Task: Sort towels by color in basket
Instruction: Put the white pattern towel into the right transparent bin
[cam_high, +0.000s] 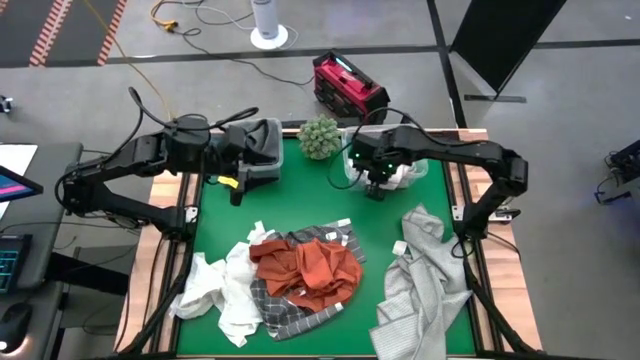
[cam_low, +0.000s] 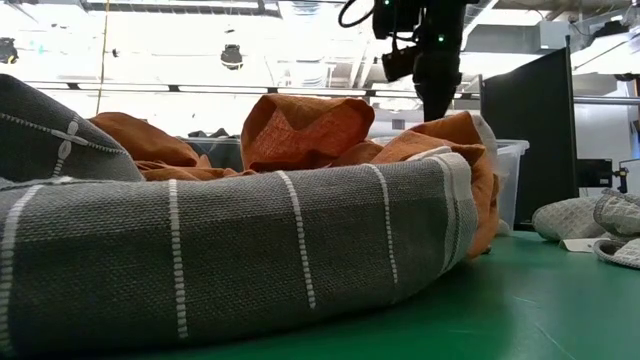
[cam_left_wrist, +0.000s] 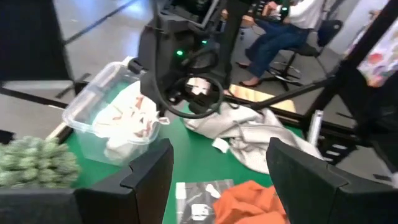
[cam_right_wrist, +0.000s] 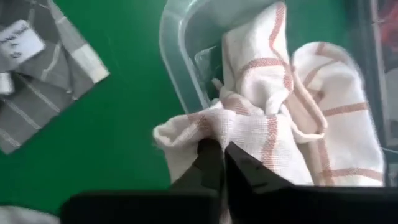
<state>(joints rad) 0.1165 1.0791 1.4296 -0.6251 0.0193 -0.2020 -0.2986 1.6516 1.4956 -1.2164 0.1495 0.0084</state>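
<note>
White red-striped towel (cam_right_wrist: 261, 134) pinched between right fingers (cam_right_wrist: 208, 163).

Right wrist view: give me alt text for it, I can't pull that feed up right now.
The right gripper, fingers shut, pinches a fold of a white towel with thin red stripes that drapes over the rim of a clear plastic bin. The bin stands on the green table, and a corner of a grey plaid towel lies beside it.

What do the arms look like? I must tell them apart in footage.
Both arms are dark, jointed links with black cables looping along them. The left arm carries a yellow tag near its tool. The right arm shows green lights above its tool.
</note>
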